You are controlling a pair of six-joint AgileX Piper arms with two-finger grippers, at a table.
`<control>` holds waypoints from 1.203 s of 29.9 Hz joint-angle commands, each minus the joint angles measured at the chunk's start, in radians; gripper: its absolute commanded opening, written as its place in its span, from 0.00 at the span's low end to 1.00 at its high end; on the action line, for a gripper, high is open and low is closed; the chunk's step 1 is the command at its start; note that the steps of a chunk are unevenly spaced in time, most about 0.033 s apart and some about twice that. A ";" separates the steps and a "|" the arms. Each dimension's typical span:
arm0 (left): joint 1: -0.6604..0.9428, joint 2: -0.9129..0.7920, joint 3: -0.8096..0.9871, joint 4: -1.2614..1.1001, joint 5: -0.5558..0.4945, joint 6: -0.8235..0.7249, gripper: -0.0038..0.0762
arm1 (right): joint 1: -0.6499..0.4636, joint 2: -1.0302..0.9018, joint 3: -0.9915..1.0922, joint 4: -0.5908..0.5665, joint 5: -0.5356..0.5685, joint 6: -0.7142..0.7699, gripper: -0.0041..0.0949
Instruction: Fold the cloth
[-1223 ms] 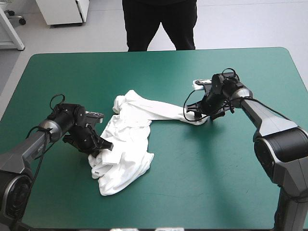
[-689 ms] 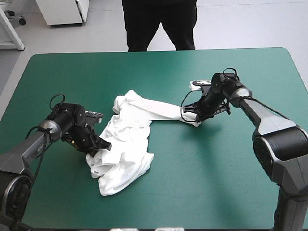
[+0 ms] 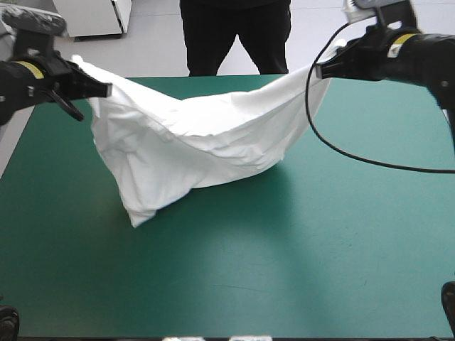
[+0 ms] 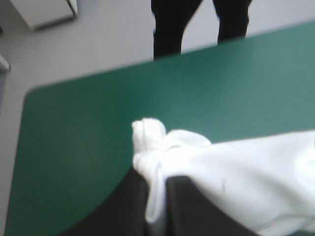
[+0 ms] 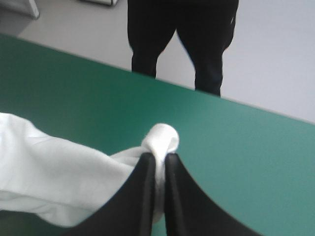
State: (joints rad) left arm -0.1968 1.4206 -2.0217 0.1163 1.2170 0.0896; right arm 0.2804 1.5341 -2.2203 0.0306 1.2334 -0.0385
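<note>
Teal-green is all we see of the table nearest us. Farther in, left of the middle, the lowest tip of the T-shirt hangs down toward the table. It may just touch, but from the high view we cannot be sure. Above that tip the white cloth widens into a creased sheet strung in the air from left to right. It sags in the middle, and its upper edge runs from over the table's far left corner across toward the far right.

The left pincer holds one end high over the far left corner. Its black jaws are all but closed on a bunched fold of the T-shirt, and a small knot of cloth pokes out past the tips. The right pincer holds the other end, high near the far edge and right of the middle. Its jaws too stand nearly together, with a thin strip of cloth clamped in the gap and a rounded nub showing beyond the tips. The two pincers are well apart, both well above the table.
</note>
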 commanded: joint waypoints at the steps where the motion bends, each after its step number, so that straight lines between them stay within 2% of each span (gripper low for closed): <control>1: -0.001 -0.059 -0.200 -0.049 -0.102 0.028 0.04 | -0.001 -0.069 -0.156 -0.040 -0.050 -0.015 0.02; 7: -0.001 -0.068 -0.447 -0.210 -0.188 0.093 0.04 | -0.001 -0.091 -0.383 -0.023 -0.078 -0.069 0.02; 14: -0.001 -0.083 -0.642 -0.388 -0.328 0.163 0.04 | -0.001 -0.091 -0.609 0.038 -0.228 -0.085 0.03; 17: -0.001 -0.098 -0.691 -0.397 -0.330 0.177 0.04 | -0.001 -0.096 -0.656 0.062 -0.230 -0.084 0.03; 19: -0.001 -0.107 -0.701 -0.386 -0.286 0.177 0.04 | -0.001 -0.102 -0.654 0.063 -0.197 -0.059 0.03; 23: -0.001 -0.113 -0.685 -0.351 -0.069 0.156 0.04 | -0.001 -0.101 -0.654 0.054 -0.006 -0.017 0.03; 26: -0.001 -0.113 -0.660 -0.306 0.069 0.094 0.04 | -0.001 -0.110 -0.630 0.069 0.016 0.038 0.03; 30: -0.001 -0.144 -0.569 -0.311 0.073 0.040 0.04 | -0.001 -0.155 -0.536 0.088 0.018 0.061 0.03; 32: -0.001 -0.175 -0.462 -0.311 0.073 0.037 0.04 | -0.001 -0.200 -0.422 0.102 0.018 0.076 0.03; 36: -0.001 -0.240 -0.130 -0.271 0.069 0.039 0.04 | -0.001 -0.294 -0.120 0.101 0.016 0.076 0.03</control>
State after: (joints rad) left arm -0.1968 1.2211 -2.3296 -0.1857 1.2550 0.1403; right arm 0.2804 1.2913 -2.4972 0.1347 1.2506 0.0337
